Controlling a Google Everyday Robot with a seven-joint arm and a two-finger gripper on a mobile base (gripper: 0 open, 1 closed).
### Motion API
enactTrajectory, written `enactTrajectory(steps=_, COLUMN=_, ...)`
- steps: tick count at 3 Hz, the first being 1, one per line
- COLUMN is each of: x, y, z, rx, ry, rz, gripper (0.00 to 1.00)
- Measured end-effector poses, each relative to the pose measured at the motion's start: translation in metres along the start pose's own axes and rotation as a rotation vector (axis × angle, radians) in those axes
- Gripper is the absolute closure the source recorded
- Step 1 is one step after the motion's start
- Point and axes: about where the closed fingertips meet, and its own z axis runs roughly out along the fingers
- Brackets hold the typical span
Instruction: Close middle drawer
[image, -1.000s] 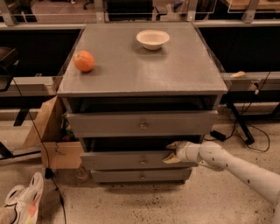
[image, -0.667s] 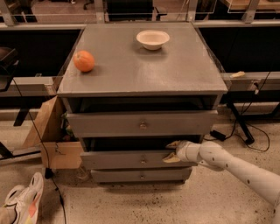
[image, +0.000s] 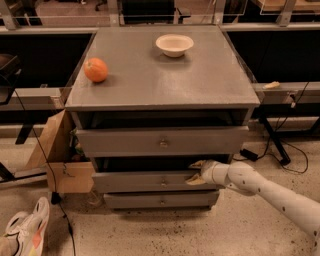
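Note:
The grey cabinet has three drawers. The middle drawer (image: 145, 181) has a low grey front with a small round knob (image: 163, 183) and stands slightly pulled out, with a dark gap above its top edge. My gripper (image: 195, 172) is at the right part of that front, coming in from the lower right on a white arm (image: 260, 190). It is open, with one tan finger (image: 198, 163) above the front's top edge and the other against the panel face. Nothing is held.
The taller top drawer (image: 162, 141) also sits slightly out, and the lowest drawer (image: 162, 200) is below. On the cabinet top are an orange (image: 96, 69) and a white bowl (image: 174, 44). A cardboard box (image: 57, 160) and a shoe (image: 25, 232) lie at the left, and cables (image: 280, 150) at the right.

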Motion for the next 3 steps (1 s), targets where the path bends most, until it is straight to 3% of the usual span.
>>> enactTrajectory(steps=2, x=-0.0025, y=-0.0033, z=0.0014, rx=0.009, ry=-0.011, rz=-0.011, gripper=0.11)
enactTrajectory(steps=3, x=-0.0048, y=-0.0065, z=0.0016, rx=0.015, ry=-0.018, rz=-0.021, gripper=0.00)
